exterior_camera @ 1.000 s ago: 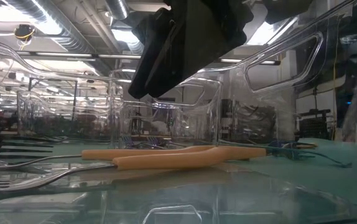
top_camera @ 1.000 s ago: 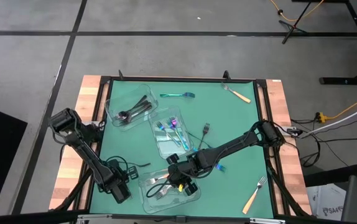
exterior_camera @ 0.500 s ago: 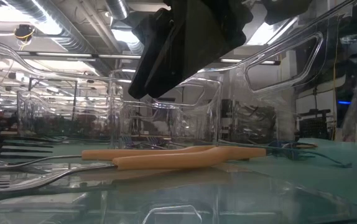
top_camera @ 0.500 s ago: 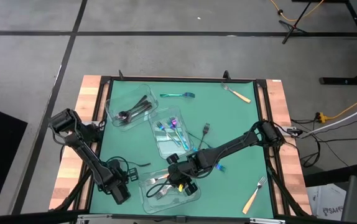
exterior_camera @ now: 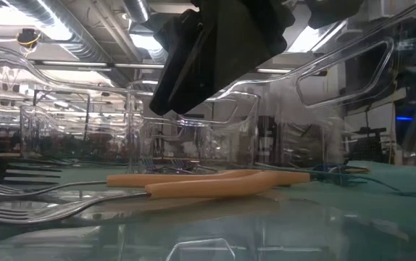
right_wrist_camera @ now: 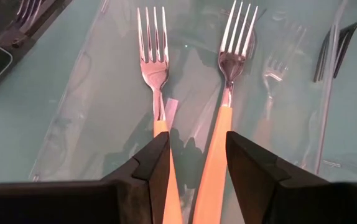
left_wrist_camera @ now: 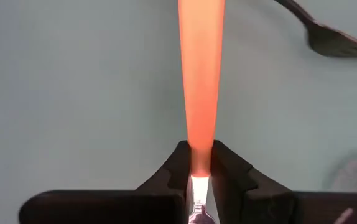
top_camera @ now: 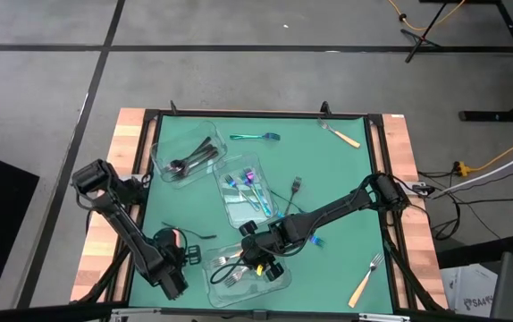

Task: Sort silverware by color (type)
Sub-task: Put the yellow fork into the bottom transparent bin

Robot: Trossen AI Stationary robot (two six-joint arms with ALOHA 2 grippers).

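Observation:
My left gripper [top_camera: 174,243] is at the front left of the green mat, pointing down and shut on an orange-handled utensil [left_wrist_camera: 200,93]. A black fork [top_camera: 201,235] lies on the mat just beside it. My right gripper [right_wrist_camera: 197,168] hangs open over the clear front container [top_camera: 274,279]. Two silver forks with orange handles [right_wrist_camera: 157,74] [right_wrist_camera: 231,68] lie flat in that container. In the low view the right gripper [exterior_camera: 215,51] stands clear above their handles [exterior_camera: 215,185]. My left gripper pinches the orange handle between its two fingers, where it narrows into the silver neck [left_wrist_camera: 200,152]. The fingers come from above and lie across the utensil. The handle runs out roughly level past the fingers. Whether its free end is off the mat I cannot tell.
A clear container with black utensils [top_camera: 185,159] stands far left, and one with iridescent utensils [top_camera: 248,192] stands mid-table. Loose on the mat lie a teal utensil [top_camera: 255,137], an orange-handled fork [top_camera: 341,134], a black fork [top_camera: 294,188] and another orange-handled fork [top_camera: 366,279].
My left gripper has shut on the orange handle, rolled a little about its own axis and risen slightly. In the low view the front container's wall and the two forks in it have shifted a little to the right. My right gripper has kept still.

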